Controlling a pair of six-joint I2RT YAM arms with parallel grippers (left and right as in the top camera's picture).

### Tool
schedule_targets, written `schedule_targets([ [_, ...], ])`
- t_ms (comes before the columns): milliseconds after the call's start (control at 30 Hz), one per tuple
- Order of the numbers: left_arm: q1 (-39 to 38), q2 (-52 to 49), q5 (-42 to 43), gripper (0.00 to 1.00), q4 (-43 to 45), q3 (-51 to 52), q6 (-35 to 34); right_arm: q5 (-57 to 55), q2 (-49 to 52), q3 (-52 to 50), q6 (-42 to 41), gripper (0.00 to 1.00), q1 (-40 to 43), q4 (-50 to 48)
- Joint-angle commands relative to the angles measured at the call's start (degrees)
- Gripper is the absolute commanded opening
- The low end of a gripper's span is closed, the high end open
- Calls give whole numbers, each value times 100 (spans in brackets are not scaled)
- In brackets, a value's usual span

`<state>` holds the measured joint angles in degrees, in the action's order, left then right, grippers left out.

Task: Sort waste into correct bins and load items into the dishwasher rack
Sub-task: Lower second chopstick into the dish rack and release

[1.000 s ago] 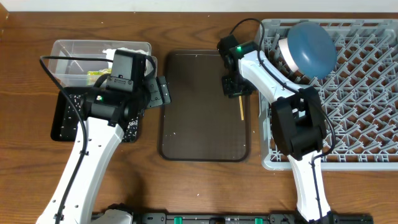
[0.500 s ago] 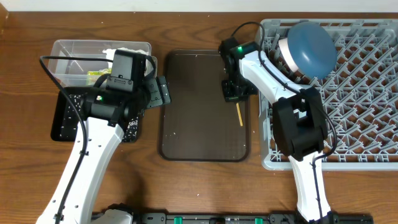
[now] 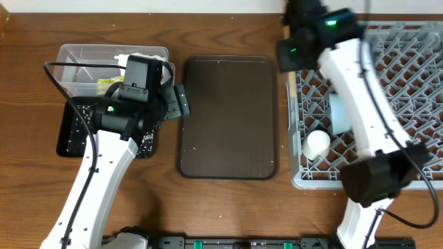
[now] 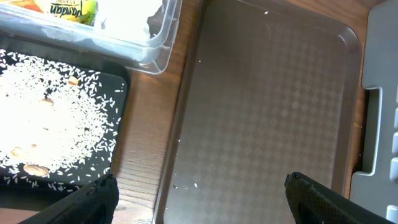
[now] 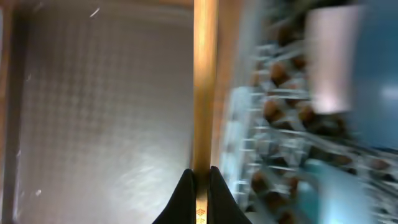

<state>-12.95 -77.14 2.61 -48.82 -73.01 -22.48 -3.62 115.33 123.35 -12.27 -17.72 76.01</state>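
A second ago the right gripper (image 5: 200, 175) was low over the dark brown plastic serving tray (image 3: 228, 117), lifting the thin wooden chopstick (image 5: 205, 81). Now it has swung up and across to the left edge of the large grey lattice dishwasher rack (image 3: 415, 138), and the tray is bare but for a few pale specks. Its fingers are pinched tight on the chopstick, which points straight away from them along the line where tray meets rack. The wrist view is smeared with motion. I can find only 1 chopstick.

The left gripper (image 4: 205, 205) has not budged, its 2 fingers spread wide with nothing between them.

The small white cup (image 3: 318, 144) already sits in the rack. The crumpled white tissue (image 4: 134, 15) and yellow-green snack wrapper (image 4: 62, 9) lie in the clear plastic tub (image 3: 76, 59), and the rice-like scraps (image 4: 43, 124) on the shallow black tray (image 3: 66, 142). To my eye, setting this stick down in the rack is about all that remains.
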Motion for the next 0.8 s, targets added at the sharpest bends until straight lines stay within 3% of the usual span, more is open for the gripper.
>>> schedule_targets([
  [0, 13, -2, -31, 88, -2, -24, 33, -304, 313, -155, 232, 1, 365, 15],
  [400, 13, -2, -31, 88, -2, -24, 33, -173, 1049, -535, 636, 3, 721, -769],
  [467, 13, -2, -31, 88, -2, -24, 35, -173, 1091, -535, 636, 20, 721, -835],
  [533, 13, -2, -31, 88, -2, -24, 35, -173, 1091, -535, 608, 47, 721, -859],
  [567, 13, -2, -31, 88, -2, -24, 33, -173, 1091, -535, 588, 52, 721, -859],
  [767, 13, -2, -31, 88, -2, -24, 33, 52, 1049, -459, 549, 57, 719, -682],
])
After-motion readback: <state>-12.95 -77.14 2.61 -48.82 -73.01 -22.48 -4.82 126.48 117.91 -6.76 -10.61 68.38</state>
